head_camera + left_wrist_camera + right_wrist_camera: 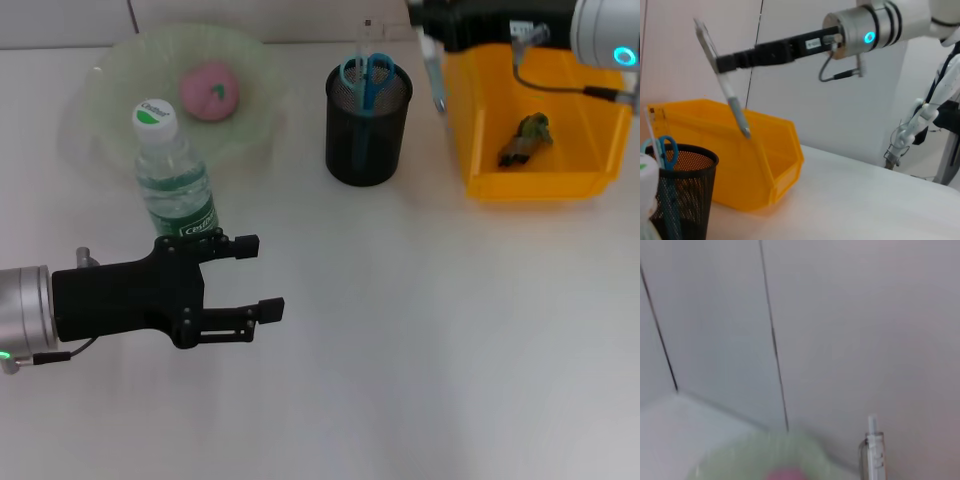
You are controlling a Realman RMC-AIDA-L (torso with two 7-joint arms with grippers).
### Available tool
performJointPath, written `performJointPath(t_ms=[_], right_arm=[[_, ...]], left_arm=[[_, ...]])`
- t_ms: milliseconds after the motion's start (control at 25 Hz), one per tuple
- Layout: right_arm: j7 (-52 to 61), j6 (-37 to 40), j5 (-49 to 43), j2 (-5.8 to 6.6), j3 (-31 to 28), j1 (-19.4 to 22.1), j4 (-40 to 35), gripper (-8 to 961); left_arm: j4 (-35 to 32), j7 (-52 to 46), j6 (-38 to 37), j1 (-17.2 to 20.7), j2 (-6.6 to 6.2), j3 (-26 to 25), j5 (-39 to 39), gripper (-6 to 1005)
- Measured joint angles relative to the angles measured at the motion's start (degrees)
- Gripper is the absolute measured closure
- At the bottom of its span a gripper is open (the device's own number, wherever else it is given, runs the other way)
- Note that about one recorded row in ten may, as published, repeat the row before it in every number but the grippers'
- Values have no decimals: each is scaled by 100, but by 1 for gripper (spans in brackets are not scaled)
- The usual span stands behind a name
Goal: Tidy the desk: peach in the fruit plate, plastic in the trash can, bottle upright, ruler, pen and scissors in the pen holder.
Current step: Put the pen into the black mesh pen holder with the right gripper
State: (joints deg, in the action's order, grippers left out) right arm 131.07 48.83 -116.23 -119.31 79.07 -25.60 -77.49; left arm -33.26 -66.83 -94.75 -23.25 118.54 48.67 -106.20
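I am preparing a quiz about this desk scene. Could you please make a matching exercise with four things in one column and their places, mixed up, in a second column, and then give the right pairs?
Things:
1. peach
2. scissors
3. pen
4. bottle

Places:
A. in the black mesh pen holder
B. held in the air by the right gripper, beside the yellow bin
C. standing upright on the desk, just behind the left gripper
D. in the green fruit plate

Right pairs: 1-D, 2-A, 3-B, 4-C
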Motion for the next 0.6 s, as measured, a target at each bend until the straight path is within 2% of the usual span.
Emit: performJointPath(t_ms=[80, 120, 160, 360, 520, 600], right_arm=[[-681, -373, 768, 0, -8, -109, 486, 824], [-1486, -615, 1680, -4, -12, -299, 1142, 824], [-1486, -615, 1680, -4, -12, -299, 1142, 824], [-3419, -778, 3667, -8, -106, -897, 2685, 823], [-4361, -765, 4615, -6, -229, -1323, 3634, 823], [-4448, -762, 4679, -7, -231, -1368, 3746, 823]], left_arm=[[58, 13, 1, 1, 1, 0, 63, 155], [91, 31, 2, 8, 1, -1, 101, 155], [106, 42, 3, 17, 0, -3, 128, 155], [116, 56, 10, 40, -3, -7, 179, 155], [121, 57, 11, 43, -4, -7, 180, 155], [125, 59, 16, 52, -6, -23, 180, 155]])
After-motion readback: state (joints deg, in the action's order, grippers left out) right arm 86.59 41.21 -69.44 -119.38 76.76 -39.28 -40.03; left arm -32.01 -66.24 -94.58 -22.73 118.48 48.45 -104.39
